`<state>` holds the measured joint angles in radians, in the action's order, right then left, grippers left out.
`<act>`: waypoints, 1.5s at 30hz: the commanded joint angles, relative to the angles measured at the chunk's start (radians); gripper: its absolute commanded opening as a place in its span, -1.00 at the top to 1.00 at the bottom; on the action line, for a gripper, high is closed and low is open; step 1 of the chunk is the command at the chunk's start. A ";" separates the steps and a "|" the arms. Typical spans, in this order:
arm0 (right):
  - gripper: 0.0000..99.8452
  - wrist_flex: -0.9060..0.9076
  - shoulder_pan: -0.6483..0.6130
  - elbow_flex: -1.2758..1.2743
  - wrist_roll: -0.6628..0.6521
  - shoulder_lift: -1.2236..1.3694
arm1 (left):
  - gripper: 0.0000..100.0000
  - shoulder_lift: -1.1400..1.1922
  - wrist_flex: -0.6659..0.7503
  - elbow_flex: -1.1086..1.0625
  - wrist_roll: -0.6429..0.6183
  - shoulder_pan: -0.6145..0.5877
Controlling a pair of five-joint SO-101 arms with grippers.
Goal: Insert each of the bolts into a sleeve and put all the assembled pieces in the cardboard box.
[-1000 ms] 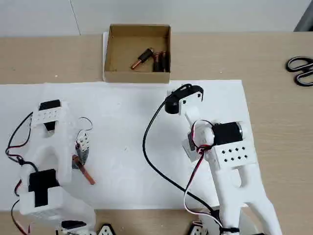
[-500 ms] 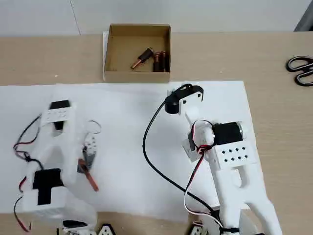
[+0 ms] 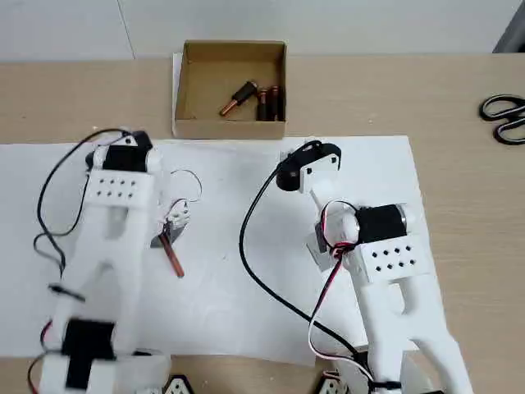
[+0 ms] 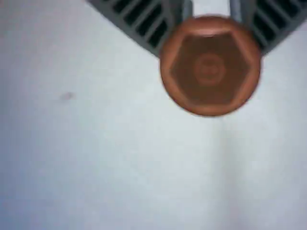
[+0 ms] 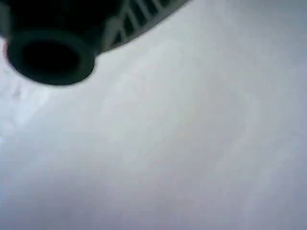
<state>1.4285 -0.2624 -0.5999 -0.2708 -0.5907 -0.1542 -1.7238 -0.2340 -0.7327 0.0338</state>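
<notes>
My left gripper [image 3: 170, 229] hangs over the white sheet, shut on a copper bolt [image 3: 173, 258] that slants down toward the table's front. In the left wrist view the bolt's hexagonal head [image 4: 209, 72] faces the camera between the grey ribbed fingers [image 4: 139, 19]. My right gripper [image 5: 72, 24] is shut on a black sleeve [image 5: 50, 57], whose open round end points at the camera. In the high view the right arm [image 3: 381, 254] stands right of the middle of the sheet. The cardboard box [image 3: 187, 90] sits at the back and holds assembled pieces [image 3: 261, 100].
A white paper sheet [image 3: 221, 304] covers the front of the wooden table. Black scissors [image 3: 504, 115] lie at the far right. A black cable [image 3: 254, 271] loops across the sheet beside the right arm.
The left arm has swung away from the table's front toward the box and rightward, carrying the bolt with it. The right arm has stayed still.
</notes>
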 commanded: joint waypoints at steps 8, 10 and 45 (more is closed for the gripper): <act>0.99 -0.019 0.001 0.003 -0.012 -0.024 | 0.99 -0.183 -0.028 0.047 -0.002 -0.008; 0.99 -0.015 -0.024 0.003 -0.012 -0.024 | 0.99 -0.183 -0.028 0.064 -0.002 -0.006; 0.99 -0.602 -0.364 -0.652 0.077 -0.947 | 0.99 -0.715 -0.002 0.355 0.100 0.000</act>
<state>0.9743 -0.5984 -1.1262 -0.2156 -1.3809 -0.7940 -1.7423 0.1404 -0.6391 0.0276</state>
